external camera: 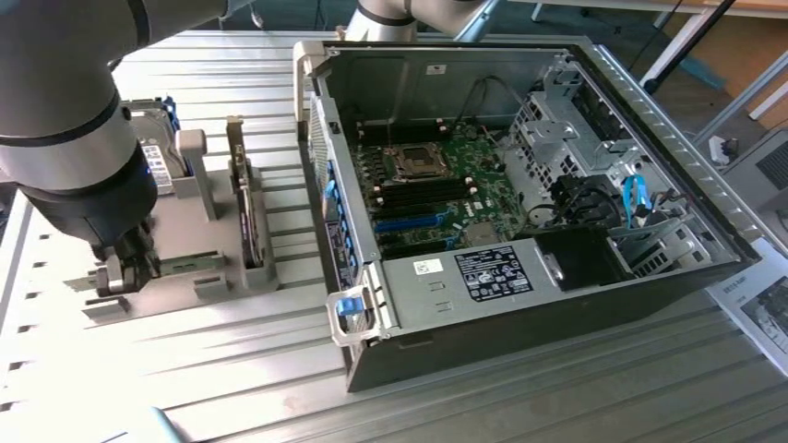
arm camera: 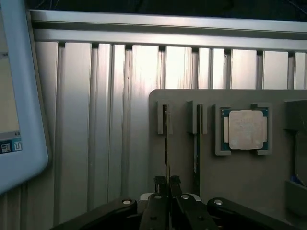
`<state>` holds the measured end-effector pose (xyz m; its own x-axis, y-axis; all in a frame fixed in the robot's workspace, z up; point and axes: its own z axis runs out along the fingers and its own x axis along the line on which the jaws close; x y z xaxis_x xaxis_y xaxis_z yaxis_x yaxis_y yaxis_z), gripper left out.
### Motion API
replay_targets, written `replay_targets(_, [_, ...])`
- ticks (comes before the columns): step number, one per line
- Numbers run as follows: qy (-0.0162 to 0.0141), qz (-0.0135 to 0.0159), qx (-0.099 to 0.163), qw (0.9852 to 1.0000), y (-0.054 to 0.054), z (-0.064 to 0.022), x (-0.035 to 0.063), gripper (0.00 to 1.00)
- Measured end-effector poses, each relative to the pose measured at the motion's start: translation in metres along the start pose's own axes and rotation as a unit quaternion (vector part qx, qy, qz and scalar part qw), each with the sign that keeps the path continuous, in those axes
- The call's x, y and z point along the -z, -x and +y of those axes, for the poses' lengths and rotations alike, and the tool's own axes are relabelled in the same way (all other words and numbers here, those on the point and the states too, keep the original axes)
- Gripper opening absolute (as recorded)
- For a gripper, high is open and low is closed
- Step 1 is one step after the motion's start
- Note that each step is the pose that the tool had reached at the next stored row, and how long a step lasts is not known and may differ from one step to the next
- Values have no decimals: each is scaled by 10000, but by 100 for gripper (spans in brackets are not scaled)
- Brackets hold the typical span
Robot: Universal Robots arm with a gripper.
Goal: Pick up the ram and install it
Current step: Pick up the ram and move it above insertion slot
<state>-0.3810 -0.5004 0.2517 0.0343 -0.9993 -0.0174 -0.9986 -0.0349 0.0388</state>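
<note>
Exterior view, starting at the exterior view's left: one robot arm [external camera: 68,138] reaches down to one grey holder [external camera: 185,277] on the ribbed metal table [external camera: 246,369]. Its gripper [external camera: 124,275] sits low at the holder's end, toward the exterior view's left. Just right of it, one dark expansion card [external camera: 250,212] stands on edge in the holder. The centre and right of the frame hold one open computer case [external camera: 407,83]. Its motherboard [external camera: 444,175] is exposed, showing a row of long black slots and one blue slot.

Wrist view brings the holder [arm camera: 182,100] close and lets its contents be counted. Two thin strips stand edge-on at two neighbouring slots, apart from each other. The ram [arm camera: 167,143] is the strip the gripper [arm camera: 168,181] has: two black fingertips [arm camera: 160,182] press in from either side, pinching it, while its far end is lifted out of its slot. The second strip [arm camera: 197,143] stands free between the ram and one square silver processor [arm camera: 247,129], which lies flat in its recess. One pale-blue-rimmed panel [arm camera: 24,96] lies well apart from the holder.
</note>
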Motion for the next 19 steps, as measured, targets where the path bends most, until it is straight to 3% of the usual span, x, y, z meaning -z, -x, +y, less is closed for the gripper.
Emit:
replay_targets(3, [0, 0, 0, 10000, 3, 8, 195, 13])
replay_targets(19, [1, 0, 0, 10000, 12, 26, 663, 13])
